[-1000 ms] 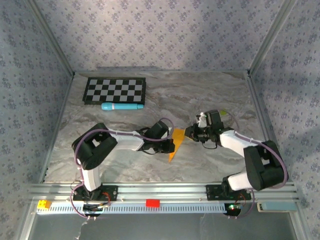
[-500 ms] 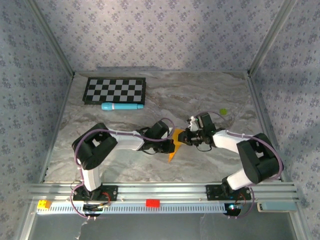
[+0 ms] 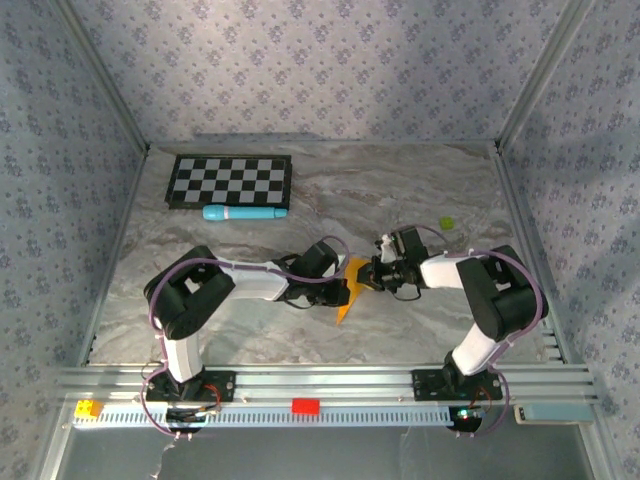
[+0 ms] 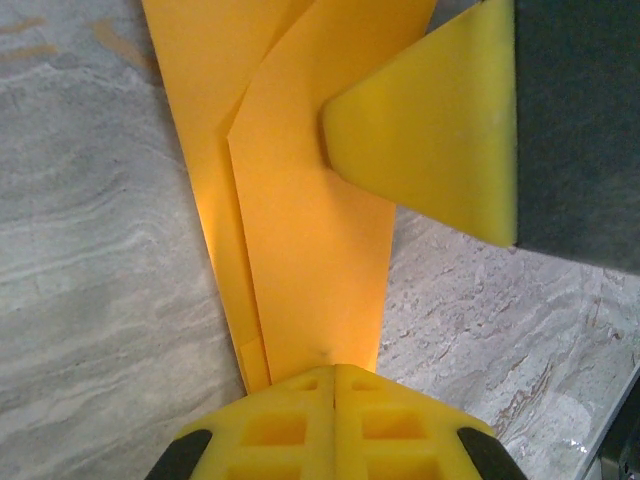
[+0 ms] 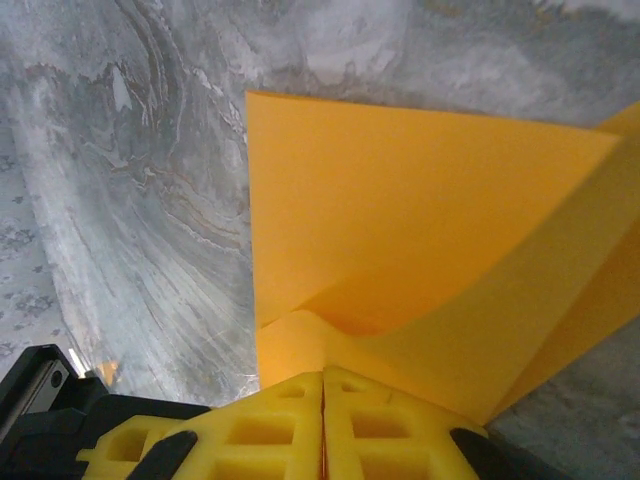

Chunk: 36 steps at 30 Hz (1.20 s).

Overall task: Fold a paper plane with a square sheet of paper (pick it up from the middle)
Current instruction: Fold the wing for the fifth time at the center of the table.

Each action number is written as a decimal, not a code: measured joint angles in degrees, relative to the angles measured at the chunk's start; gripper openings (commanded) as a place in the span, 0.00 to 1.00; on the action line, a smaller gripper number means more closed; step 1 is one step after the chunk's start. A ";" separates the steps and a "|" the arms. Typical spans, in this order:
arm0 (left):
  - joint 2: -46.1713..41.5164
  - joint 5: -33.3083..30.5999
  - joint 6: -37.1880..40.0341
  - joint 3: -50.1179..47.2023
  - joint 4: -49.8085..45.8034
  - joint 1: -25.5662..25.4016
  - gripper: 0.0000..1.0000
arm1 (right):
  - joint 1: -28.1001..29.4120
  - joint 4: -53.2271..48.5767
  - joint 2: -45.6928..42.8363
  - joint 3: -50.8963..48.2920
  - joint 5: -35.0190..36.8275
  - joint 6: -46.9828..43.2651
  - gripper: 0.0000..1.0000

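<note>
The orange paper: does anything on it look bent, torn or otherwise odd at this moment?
No tear shows. The orange paper bulges in a soft curve just ahead of the right gripper, instead of lying in a flat crease. By the left gripper its layers sit offset, edges not matched.

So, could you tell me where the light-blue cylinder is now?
In the top view, the light-blue cylinder lies far left on the marble table, along the near edge of the black-and-white checkerboard.

The right gripper [image 5: 322,385] has its yellow fingers nearly shut, pinching the near edge of the orange sheet of paper [image 5: 400,220]. Beyond the gripper, one layer curls up over a flatter one, with the grey marbled table [image 5: 150,180] behind.
</note>
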 measured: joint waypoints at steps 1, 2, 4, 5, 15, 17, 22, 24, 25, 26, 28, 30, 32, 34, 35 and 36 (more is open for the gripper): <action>0.00 0.00 0.04 0.00 0.00 0.00 0.00 | -0.63 0.26 0.24 0.02 -0.42 0.02 0.10; 0.00 0.00 0.07 0.00 0.00 0.00 0.00 | -1.25 0.46 0.44 0.09 -0.79 0.02 0.10; 0.00 0.00 0.07 0.00 0.00 0.00 0.00 | -2.69 0.55 0.83 0.44 -1.16 0.02 0.10; 0.00 0.00 0.07 0.00 0.00 0.00 0.00 | -3.26 0.52 0.94 0.63 -1.01 0.02 0.10; 0.00 -0.02 0.07 -0.04 0.02 0.00 0.00 | -6.23 -3.82 2.32 4.52 2.32 0.00 0.10; 0.00 0.00 0.09 -0.04 0.02 0.00 0.00 | -6.29 -4.70 2.58 5.05 2.32 0.00 0.09; 0.00 0.00 0.09 -0.04 0.02 0.00 0.00 | -6.60 -5.97 2.95 5.90 2.10 0.02 0.10; 0.00 0.00 0.07 -0.04 0.02 0.00 0.00 | -6.86 -6.36 2.95 6.32 2.91 0.00 0.10; 0.00 0.00 0.09 -0.04 0.02 0.00 0.00 | -7.08 -6.54 2.95 6.58 3.48 0.00 0.10; 0.00 0.00 0.09 -0.04 0.02 0.00 0.00 | -7.32 -6.78 2.95 6.88 4.07 0.00 0.10; 0.00 0.00 0.07 -0.04 0.02 0.00 0.00 | -7.91 -7.23 2.93 7.56 5.62 -0.02 0.10; 0.00 0.00 0.09 -0.04 0.02 0.00 0.00 | -8.41 -7.76 2.93 8.17 7.06 -0.07 0.09; 0.00 0.00 0.09 -0.04 0.02 0.00 0.00 | -8.74 -8.13 2.91 8.61 8.15 -0.17 0.09; 0.00 0.00 0.07 -0.04 0.02 0.00 0.00 | -8.92 -8.28 2.54 8.63 9.09 -0.22 0.10; 0.00 0.00 0.09 -0.04 0.02 0.00 0.00 | -8.98 -8.22 2.14 8.48 9.77 -0.24 0.10; 0.00 0.00 0.07 -0.04 0.02 0.00 0.00 | -9.29 -8.17 1.51 8.26 10.84 -0.22 0.10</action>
